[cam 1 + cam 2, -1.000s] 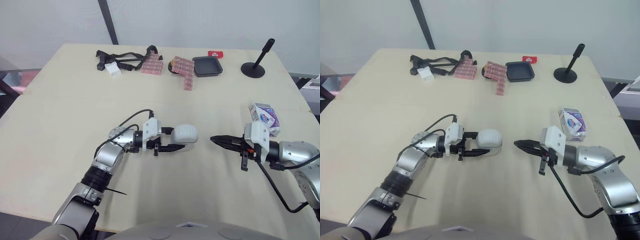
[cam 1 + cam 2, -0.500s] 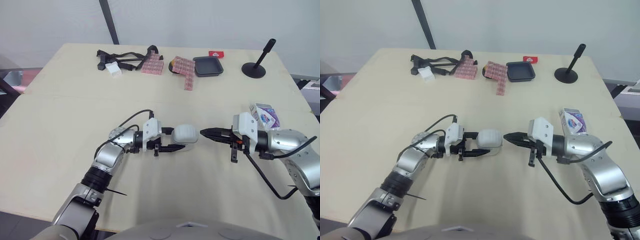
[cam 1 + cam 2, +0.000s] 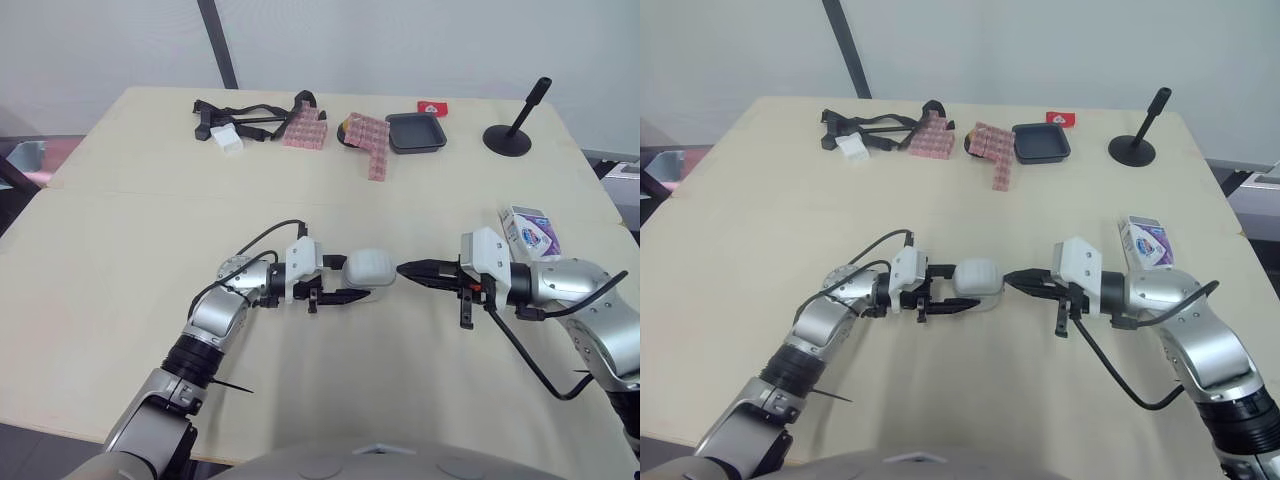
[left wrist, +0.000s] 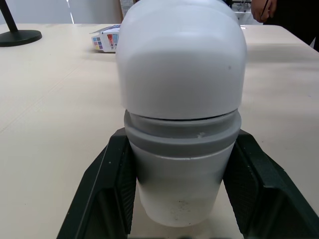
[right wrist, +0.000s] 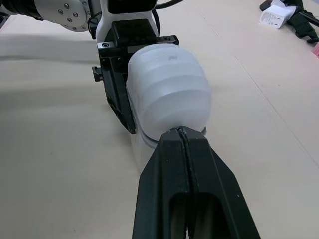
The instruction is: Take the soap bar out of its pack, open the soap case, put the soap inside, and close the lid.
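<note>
Pinching soap case by its base in left gripper, mid-table. Nosing at the lid end with right gripper, fingers pressed together. Likely prying the lid: wedge tip into seam, lever upward, clamp base hard against twisting. Soap pack parked beside right arm.

Far across my pale wooden table sits a square black plastic tray. Behind it lies a small red card. To its right stands a black round-based stand. To its left are pink checkered packets, then tangled black straps.
</note>
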Controlling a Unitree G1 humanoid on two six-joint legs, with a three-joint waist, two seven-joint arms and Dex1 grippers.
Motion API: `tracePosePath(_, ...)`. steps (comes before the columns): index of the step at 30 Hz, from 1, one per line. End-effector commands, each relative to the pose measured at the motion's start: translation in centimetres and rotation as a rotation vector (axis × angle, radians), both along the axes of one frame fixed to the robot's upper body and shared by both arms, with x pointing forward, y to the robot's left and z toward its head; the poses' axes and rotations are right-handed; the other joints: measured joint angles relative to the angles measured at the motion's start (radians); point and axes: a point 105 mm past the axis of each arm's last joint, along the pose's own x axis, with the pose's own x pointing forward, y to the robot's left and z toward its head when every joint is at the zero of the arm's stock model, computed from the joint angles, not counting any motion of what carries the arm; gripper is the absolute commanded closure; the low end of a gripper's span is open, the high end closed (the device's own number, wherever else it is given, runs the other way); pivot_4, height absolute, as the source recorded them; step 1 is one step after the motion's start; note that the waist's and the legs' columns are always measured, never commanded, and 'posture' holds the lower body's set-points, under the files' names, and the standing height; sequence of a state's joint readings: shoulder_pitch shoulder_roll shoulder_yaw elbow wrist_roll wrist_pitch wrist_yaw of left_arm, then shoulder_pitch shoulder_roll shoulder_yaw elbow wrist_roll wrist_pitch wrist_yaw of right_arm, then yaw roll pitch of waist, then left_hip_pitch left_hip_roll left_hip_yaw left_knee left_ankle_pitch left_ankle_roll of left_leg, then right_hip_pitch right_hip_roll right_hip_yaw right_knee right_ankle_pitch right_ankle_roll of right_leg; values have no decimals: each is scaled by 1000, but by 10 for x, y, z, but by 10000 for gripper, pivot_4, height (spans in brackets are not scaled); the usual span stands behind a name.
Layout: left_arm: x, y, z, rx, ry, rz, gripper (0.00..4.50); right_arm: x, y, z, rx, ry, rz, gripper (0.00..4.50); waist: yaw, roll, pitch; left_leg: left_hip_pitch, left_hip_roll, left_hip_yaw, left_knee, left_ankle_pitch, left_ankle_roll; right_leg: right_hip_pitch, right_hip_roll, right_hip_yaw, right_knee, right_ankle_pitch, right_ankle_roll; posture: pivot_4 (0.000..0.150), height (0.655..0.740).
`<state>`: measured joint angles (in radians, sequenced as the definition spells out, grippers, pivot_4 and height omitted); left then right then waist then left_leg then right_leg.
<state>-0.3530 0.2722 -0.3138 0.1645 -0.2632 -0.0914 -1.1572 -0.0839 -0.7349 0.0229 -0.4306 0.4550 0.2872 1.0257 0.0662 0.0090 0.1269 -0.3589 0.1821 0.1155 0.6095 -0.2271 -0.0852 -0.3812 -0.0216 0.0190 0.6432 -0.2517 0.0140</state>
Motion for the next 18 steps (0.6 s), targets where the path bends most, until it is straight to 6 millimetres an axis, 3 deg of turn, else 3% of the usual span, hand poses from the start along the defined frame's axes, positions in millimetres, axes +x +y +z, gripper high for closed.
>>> tracePosePath(1, 0, 1, 7, -8, -32, 3, 25902, 0, 2, 8, -1, -41, 17, 44855, 0, 0, 0, 0, 0, 0, 0, 0, 0, 0, 0, 0, 0, 0, 0, 1500, 7374)
tracePosePath(18, 1, 1, 6, -5, -30, 9, 25902, 13, -7, 16, 15, -59, -35, 44855, 0, 0, 0, 0, 0, 0, 0, 0, 0, 0, 0, 0, 0, 0, 0, 1500, 7374)
